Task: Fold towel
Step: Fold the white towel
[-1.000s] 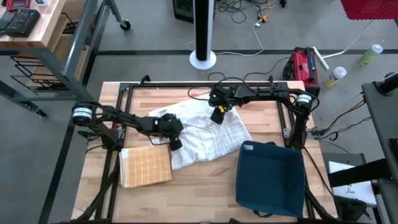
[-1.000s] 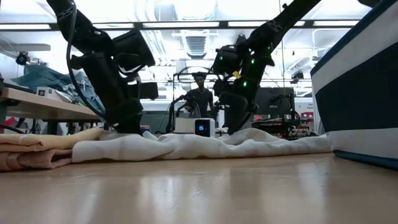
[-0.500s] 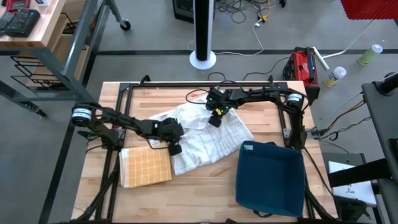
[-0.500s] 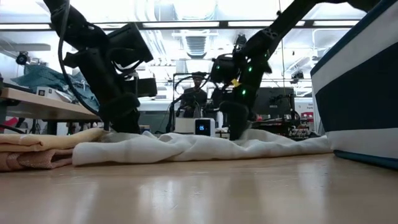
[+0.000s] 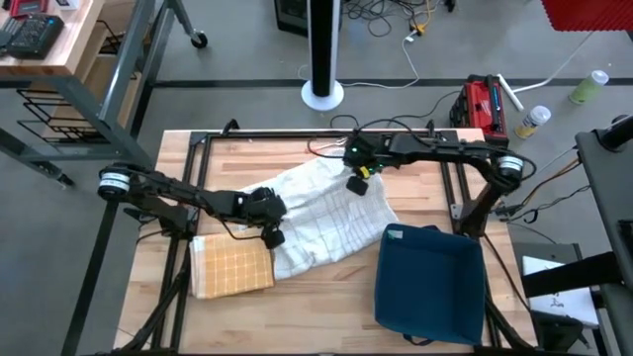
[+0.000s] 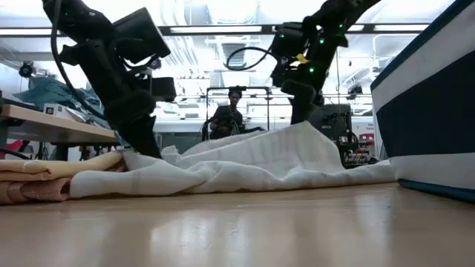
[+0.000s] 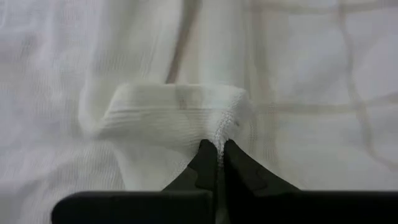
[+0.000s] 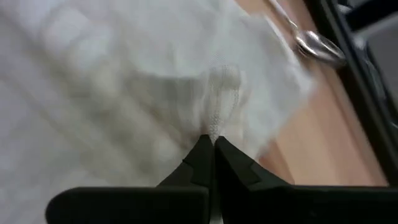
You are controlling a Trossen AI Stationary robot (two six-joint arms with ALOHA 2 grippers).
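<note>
A white towel [image 5: 326,213] with faint checks lies crumpled mid-table. My left gripper [image 5: 273,235] is shut on its hem at the towel's left side, low over the table. My right gripper [image 5: 358,185] is shut on the hem at the far right side and holds it up, so the cloth rises in a peak [image 6: 300,133] in the low view. Both wrist views show shut fingers with a hemmed edge between the tips. My left gripper pinches a folded-over piece of the hemmed edge [image 7: 219,132] between its two fingertips, slanting down from the table's left. The cloth around it lies slack on the rest of the towel. My right gripper pinches the stitched hem [image 8: 214,127] between its fingertips, slanting down from the far right. That part is lifted clear of the table; the cloth hangs below the fingers in a tent, its lower part [image 6: 245,174] on the table.
A folded yellow checked towel [image 5: 233,267] lies near the left front, close to my left gripper. A dark blue bin [image 5: 427,285] stands at the right front. A spoon-like metal object [image 8: 317,46] lies on bare wood beyond the towel. A person [image 6: 228,115] sits in the room behind.
My right gripper has risen and gone toward the table's right edge, drawing the towel's far edge up from flat into a peak. My left gripper has shifted a little toward the table's left and up with its bit of hem. The rest of the towel stays on the table.
</note>
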